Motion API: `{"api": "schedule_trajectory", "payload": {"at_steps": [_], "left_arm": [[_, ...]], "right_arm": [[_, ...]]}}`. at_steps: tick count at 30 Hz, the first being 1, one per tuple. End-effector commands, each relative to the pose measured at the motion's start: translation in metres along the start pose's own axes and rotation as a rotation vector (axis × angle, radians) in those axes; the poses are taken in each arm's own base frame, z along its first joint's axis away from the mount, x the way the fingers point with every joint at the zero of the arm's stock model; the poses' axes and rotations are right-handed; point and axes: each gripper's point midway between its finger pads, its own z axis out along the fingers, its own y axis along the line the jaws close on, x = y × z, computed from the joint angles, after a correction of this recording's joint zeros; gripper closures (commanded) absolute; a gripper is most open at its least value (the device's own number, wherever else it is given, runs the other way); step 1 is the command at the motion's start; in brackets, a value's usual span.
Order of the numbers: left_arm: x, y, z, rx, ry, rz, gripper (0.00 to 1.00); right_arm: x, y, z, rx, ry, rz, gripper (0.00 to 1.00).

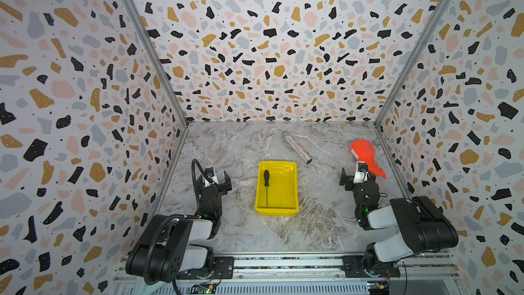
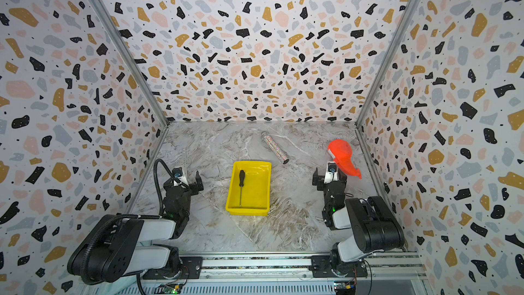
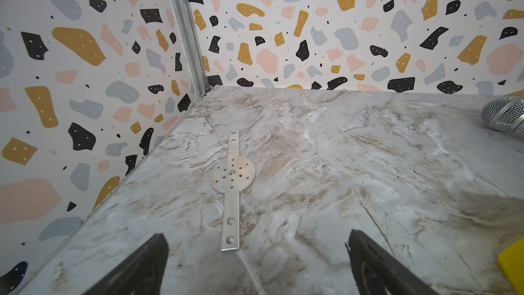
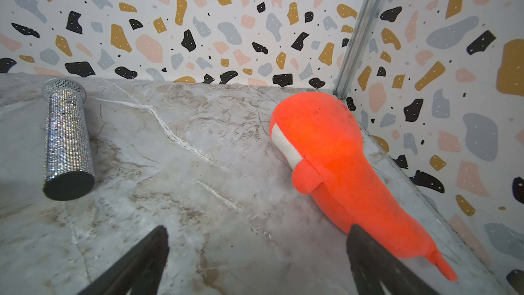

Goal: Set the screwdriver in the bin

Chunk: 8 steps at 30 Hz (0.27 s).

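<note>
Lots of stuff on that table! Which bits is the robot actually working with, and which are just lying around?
Part of the job:
- screwdriver, already lying inside the bin
- yellow bin

Just lying about:
- glittery microphone
- orange plush toy
- flat metal plate

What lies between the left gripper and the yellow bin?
Nothing: only bare marble tabletop separates the left gripper from the bin, as both top views show.
</note>
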Motion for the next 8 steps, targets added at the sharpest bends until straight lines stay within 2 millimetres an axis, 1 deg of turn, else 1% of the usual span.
{"api": "schedule_trajectory", "payload": {"at_steps": [1, 8], "left_arm": [[-0.0189, -0.0015, -0.0002, 0.012, -0.073, -0.022, 0.0], [-0.0185, -0.0015, -0.0002, 0.012, -0.071, -0.022, 0.0]], "right_arm": [[-0.0116, 0.0003, 0.0046, -0.003, -0.026, 0.009, 0.01], [-0.0122, -0.0001, 0.0041, -0.005, -0.028, 0.012, 0.01]]}}
